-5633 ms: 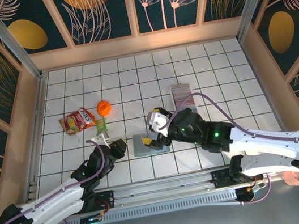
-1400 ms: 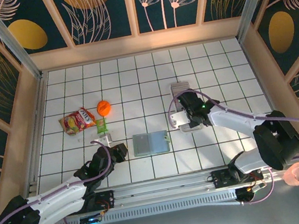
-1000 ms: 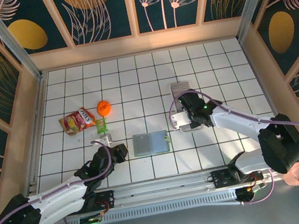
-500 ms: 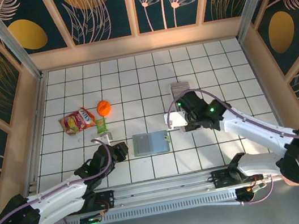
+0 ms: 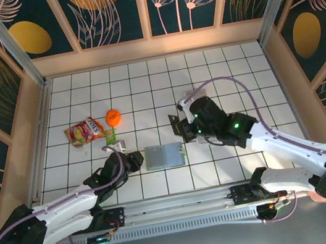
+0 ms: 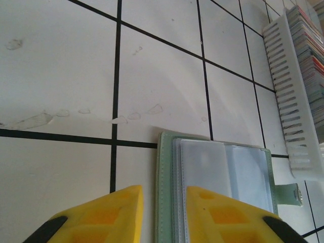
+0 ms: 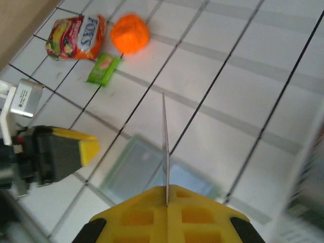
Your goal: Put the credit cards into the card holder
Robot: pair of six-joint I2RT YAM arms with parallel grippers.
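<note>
**Top external view.**
- Right gripper [image 5: 177,124]: raised over the table, just behind and to the right of the card holder [image 5: 164,157], which lay open and flat near front centre.
- Left gripper [image 5: 133,160]: low, at the holder's left edge.
- Risk: the carried card had yet to cross and descend, and a skewed approach would probably miss the pocket mouth.
- Surface: white tiled table [image 5: 70,93] with dark grid lines. A snack packet [image 5: 84,131], orange ball [image 5: 113,116] and green sachet [image 5: 110,136] were grouped at left.
- Room: dark wall panels [image 5: 110,12] printed with pale flowers and gold ovals, framed in wood.

**Left wrist view.**
- Left gripper [image 6: 163,212]: fingers partly spread, with the holder's left border lying in the gap. Contact could not be told.
- Card holder [image 6: 223,172]: clear pockets, clasp tab on the right.
- Clear tray [image 6: 286,101]: just beside the holder, with the credit cards [image 6: 314,61] in a row inside it.
- Risk: if unpinned, the holder would likely skate on the smooth tile when a card pushed in.

**Right wrist view.**
- Right gripper [image 7: 167,195]: fingers pressed together on one credit card [image 7: 165,142], seen edge-on above the blurred holder [image 7: 142,172].
- Risk: the card was held by one end only, so it could pivot or slip on meeting the pocket edge.
</note>
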